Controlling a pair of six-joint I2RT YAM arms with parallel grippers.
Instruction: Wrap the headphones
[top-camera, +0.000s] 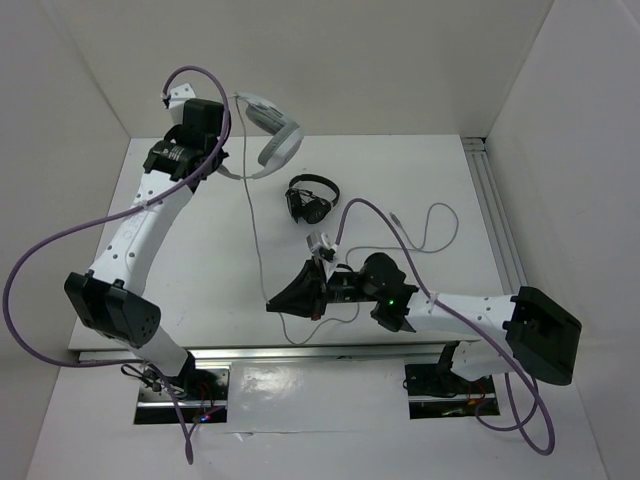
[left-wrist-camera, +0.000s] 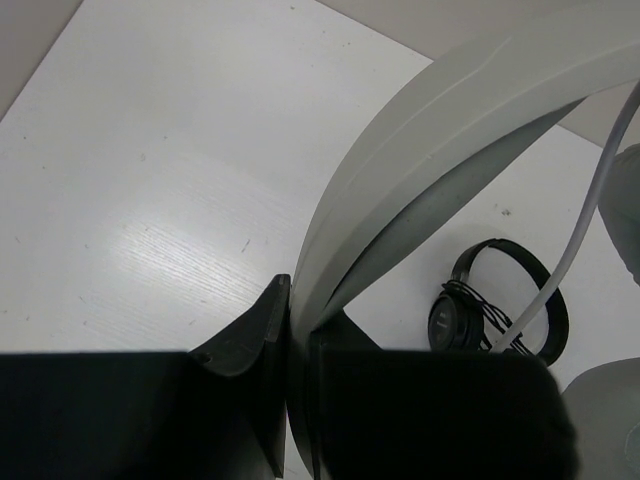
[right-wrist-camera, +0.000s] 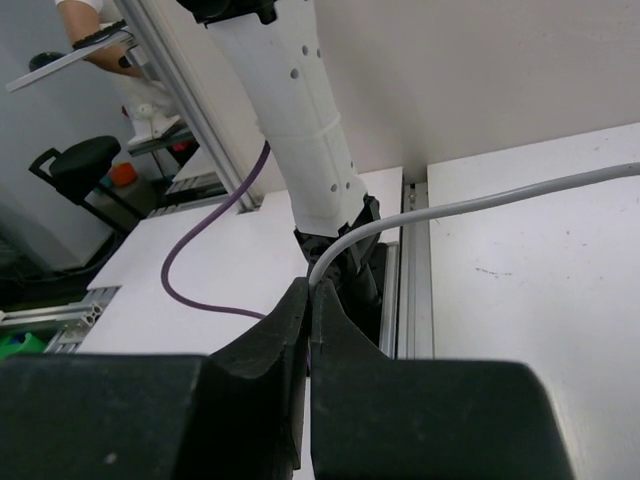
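Observation:
The white and light-grey headphones (top-camera: 275, 135) are held up over the far left of the table. My left gripper (top-camera: 226, 166) is shut on their wide headband (left-wrist-camera: 450, 130), with the jaws pressed on both sides of the band (left-wrist-camera: 300, 325). A grey ear cup (left-wrist-camera: 628, 215) shows at the right edge of the left wrist view. Their thin grey cable (top-camera: 255, 240) hangs down to my right gripper (top-camera: 272, 304), which is shut on it high over the table's front. In the right wrist view the cable (right-wrist-camera: 480, 200) comes out from between the closed fingertips (right-wrist-camera: 312, 295). More cable loops lie on the table (top-camera: 435, 230).
Small black headphones (top-camera: 310, 198) lie mid-table and also show in the left wrist view (left-wrist-camera: 500, 310). An aluminium rail (top-camera: 495, 220) runs along the table's right side. White walls enclose the back and sides. The left arm's white link (right-wrist-camera: 300, 130) and purple hose (right-wrist-camera: 190, 260) show in the right wrist view.

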